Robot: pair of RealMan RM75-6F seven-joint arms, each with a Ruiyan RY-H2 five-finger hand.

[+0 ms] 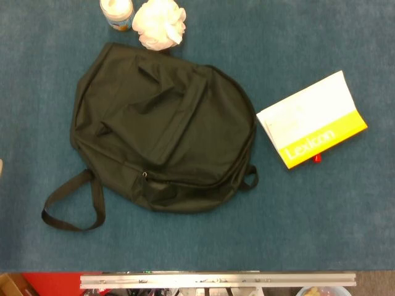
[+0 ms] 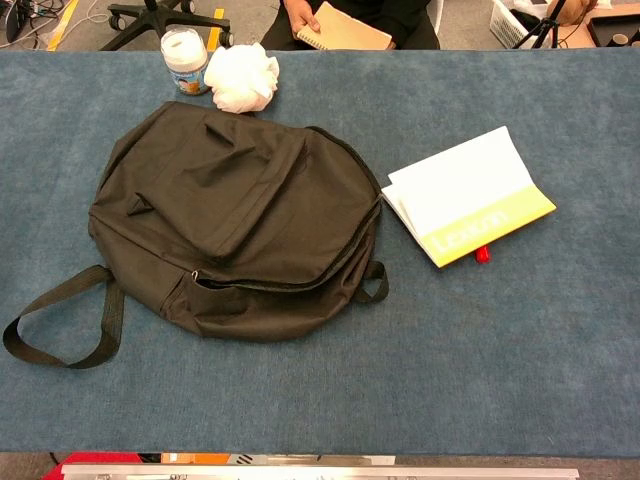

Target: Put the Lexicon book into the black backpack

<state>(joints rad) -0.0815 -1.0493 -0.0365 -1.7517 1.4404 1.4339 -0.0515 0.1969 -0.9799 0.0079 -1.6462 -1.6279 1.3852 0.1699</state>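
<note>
Item: backpack [image 1: 163, 135], lying unzipped; book [image 1: 311, 126] at its 3 o'clock. Hands unseen, fingers' state untellable. We are not needing the zipper opened first.

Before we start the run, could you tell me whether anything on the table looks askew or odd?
The book lies tilted beside the backpack, and something small and red pokes out from under its yellow edge; I cannot tell what it is. Nothing looks spilled or damaged. Neither hand is in view.
</note>
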